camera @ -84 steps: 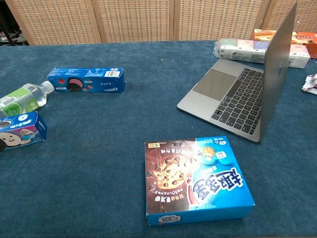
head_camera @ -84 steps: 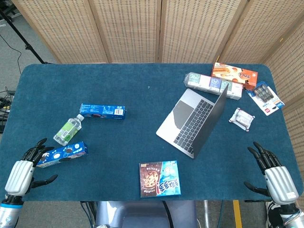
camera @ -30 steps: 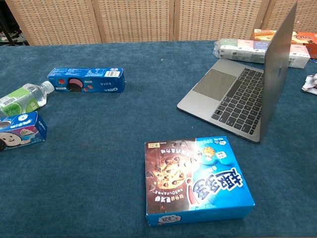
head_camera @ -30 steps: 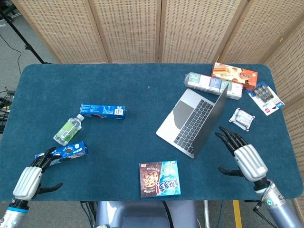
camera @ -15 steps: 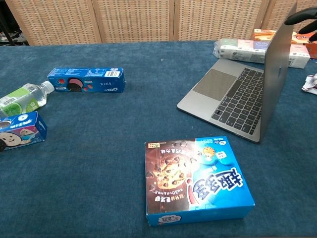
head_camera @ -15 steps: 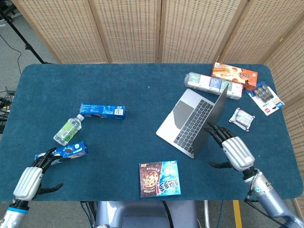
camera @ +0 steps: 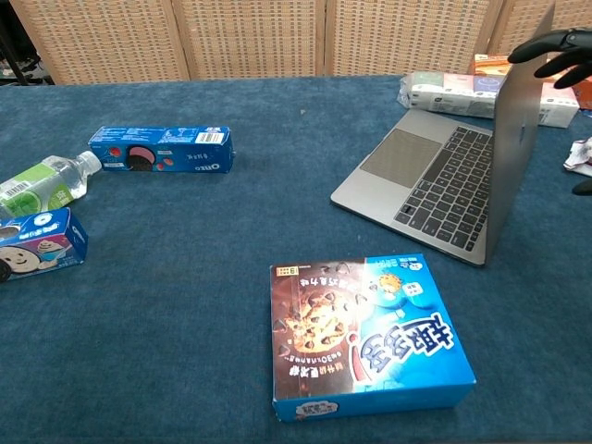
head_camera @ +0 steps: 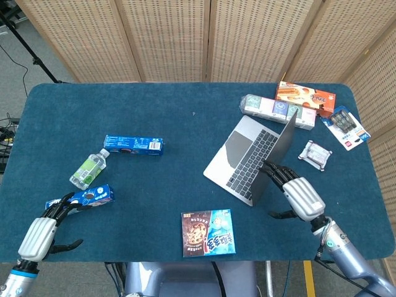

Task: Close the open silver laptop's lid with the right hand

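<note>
The silver laptop [head_camera: 247, 153] stands open at the right of the blue table, its lid [camera: 516, 139] close to upright and its keyboard facing left. My right hand [head_camera: 299, 194] is behind the lid with its fingers spread and holding nothing. The dark fingertips [camera: 544, 41] reach across the lid's top edge; whether they touch it is unclear. The thumb [camera: 583, 188] shows lower down at the right border of the chest view. My left hand [head_camera: 39, 236] hovers at the table's front left corner, fingers apart and empty.
A cookie box [head_camera: 208, 233] lies at the front, just left of the laptop. A tissue pack [head_camera: 277, 108], an orange box [head_camera: 305, 96], a battery pack [head_camera: 346, 127] and a white packet [head_camera: 315, 153] surround the laptop. Two Oreo boxes [head_camera: 133, 145] [head_camera: 86, 199] and a bottle [head_camera: 90, 169] lie on the left.
My right hand has moved from the front right corner left and forward to the back of the lid, fingertips now over its top edge. The lid stands at the same angle.
</note>
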You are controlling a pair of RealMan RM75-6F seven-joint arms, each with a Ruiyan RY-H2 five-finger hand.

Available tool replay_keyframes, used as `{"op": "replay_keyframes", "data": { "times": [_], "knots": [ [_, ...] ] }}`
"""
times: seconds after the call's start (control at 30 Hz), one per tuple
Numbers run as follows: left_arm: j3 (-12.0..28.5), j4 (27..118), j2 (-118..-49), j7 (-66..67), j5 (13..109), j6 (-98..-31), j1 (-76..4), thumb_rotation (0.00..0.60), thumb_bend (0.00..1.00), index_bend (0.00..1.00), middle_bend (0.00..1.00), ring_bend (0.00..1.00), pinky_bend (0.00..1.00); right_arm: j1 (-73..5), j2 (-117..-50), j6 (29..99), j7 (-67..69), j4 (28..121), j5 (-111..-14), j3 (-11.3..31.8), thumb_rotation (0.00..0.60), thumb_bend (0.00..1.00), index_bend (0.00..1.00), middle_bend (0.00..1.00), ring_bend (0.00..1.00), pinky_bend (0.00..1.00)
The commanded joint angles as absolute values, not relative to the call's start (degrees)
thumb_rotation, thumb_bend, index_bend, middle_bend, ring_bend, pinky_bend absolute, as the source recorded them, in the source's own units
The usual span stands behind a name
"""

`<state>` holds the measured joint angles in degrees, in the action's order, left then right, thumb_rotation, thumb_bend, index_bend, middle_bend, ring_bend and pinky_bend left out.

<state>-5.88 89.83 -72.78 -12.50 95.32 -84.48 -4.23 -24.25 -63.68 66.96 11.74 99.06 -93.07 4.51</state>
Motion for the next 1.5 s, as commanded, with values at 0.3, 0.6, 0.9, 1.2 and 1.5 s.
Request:
{"op": "replay_keyframes", "data": {
  "times": [0.3, 0.6, 0.9, 1.2, 1.5],
  "knots": [
    [-6.06, 89.80, -72.63, -12.38, 95.22, -84.00, -4.38, 0.600, 0.01, 0.25, 0.11, 0.19, 0.19, -25.28, -64.11, 66.08, 10.90, 100.62, -92.75, 4.22, 0.600, 0.02, 0.09, 0.05, 0.13, 0.14],
    [-6.38, 90.11, -72.34, -11.58, 95.16, -83.15, -4.61, 0.600, 0.01, 0.25, 0.11, 0.19, 0.19, -26.81, -64.71, 64.13, 11.57, 101.00, -92.69, 3.82, 0.600, 0.02, 0.09, 0.05, 0.13, 0.14],
    [-6.75, 90.33, -72.04, -11.06, 95.46, -82.79, -4.72, 0.600, 0.01, 0.25, 0.11, 0.19, 0.19, -28.93, -65.48, 61.58, 10.28, 101.65, -92.56, 3.87, 0.600, 0.02, 0.09, 0.05, 0.13, 0.14],
    [-7.43, 89.75, -71.74, -11.06, 96.12, -83.02, -4.47, 0.600, 0.01, 0.24, 0.11, 0.19, 0.19, -31.56, -65.99, 58.16, 8.20, 102.73, -91.34, 4.39, 0.600, 0.02, 0.09, 0.05, 0.13, 0.14],
    [-8.03, 89.10, -71.76, -11.68, 96.78, -83.07, -4.36, 0.600, 0.01, 0.24, 0.11, 0.19, 0.19, -33.49, -67.11, 55.94, 7.62, 102.68, -89.55, 5.01, 0.600, 0.02, 0.09, 0.05, 0.13, 0.14]
  ]
}}
